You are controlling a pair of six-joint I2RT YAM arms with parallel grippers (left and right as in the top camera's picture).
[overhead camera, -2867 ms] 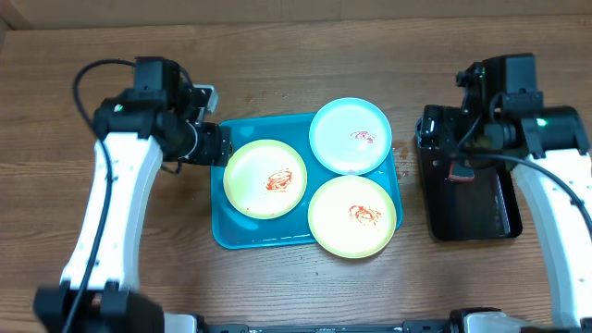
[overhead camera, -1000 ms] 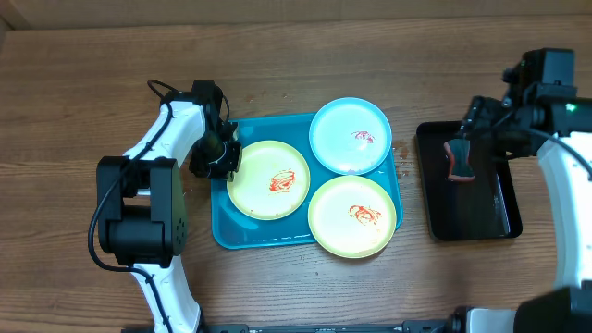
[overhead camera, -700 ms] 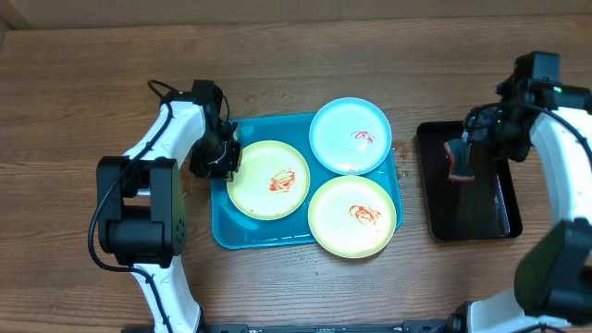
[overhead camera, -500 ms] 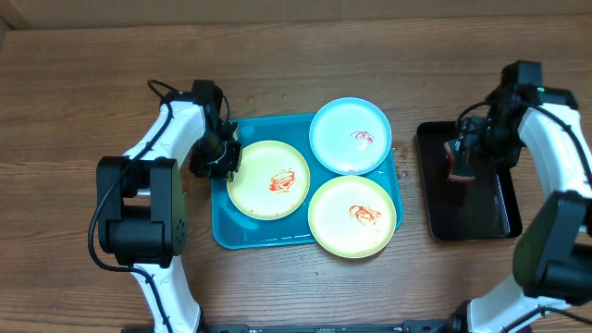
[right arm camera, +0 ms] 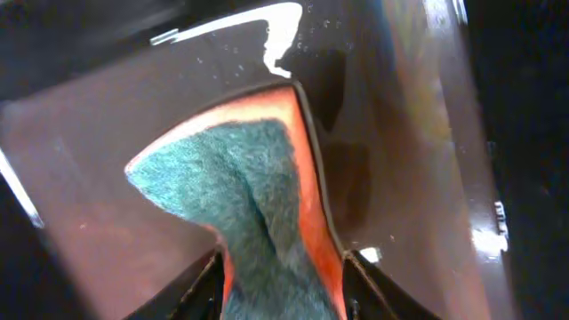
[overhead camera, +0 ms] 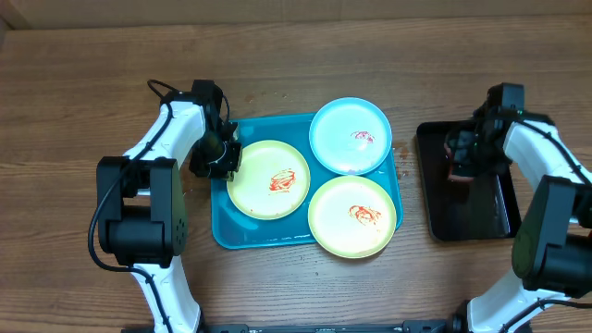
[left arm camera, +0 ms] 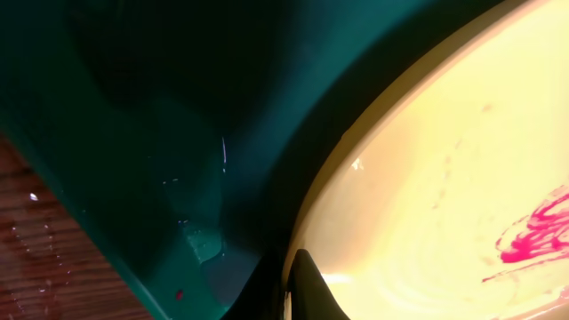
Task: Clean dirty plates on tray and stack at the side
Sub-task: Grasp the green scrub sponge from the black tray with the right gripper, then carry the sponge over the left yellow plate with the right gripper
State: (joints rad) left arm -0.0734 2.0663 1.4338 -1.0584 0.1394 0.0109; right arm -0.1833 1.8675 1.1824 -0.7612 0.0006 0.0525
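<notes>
Three sauce-smeared plates lie on the teal tray [overhead camera: 226, 229]: a yellow-green plate [overhead camera: 268, 178] at the left, a light blue plate [overhead camera: 350, 136] at the back, and a second yellow-green plate [overhead camera: 352, 215] at the front right. My left gripper [overhead camera: 223, 157] is shut on the left plate's rim; in the left wrist view its fingertips [left arm camera: 286, 293] pinch that rim [left arm camera: 356, 169] above the tray floor [left arm camera: 133, 160]. My right gripper [overhead camera: 460, 154] is down in the black tray, its fingers [right arm camera: 280, 289] squeezing a green-and-orange sponge [right arm camera: 240, 196], which is buckled between them.
The black tray [overhead camera: 474, 211] sits right of the teal tray, wet and glossy in the right wrist view [right arm camera: 400, 133]. A few small red specks mark the wooden table near the teal tray's back right corner [overhead camera: 400, 148].
My right gripper has moved right and down over the black tray and closed its fingers on the sponge. The left arm has moved down and shut its gripper on the left plate's rim; the three plates have stayed still.
</notes>
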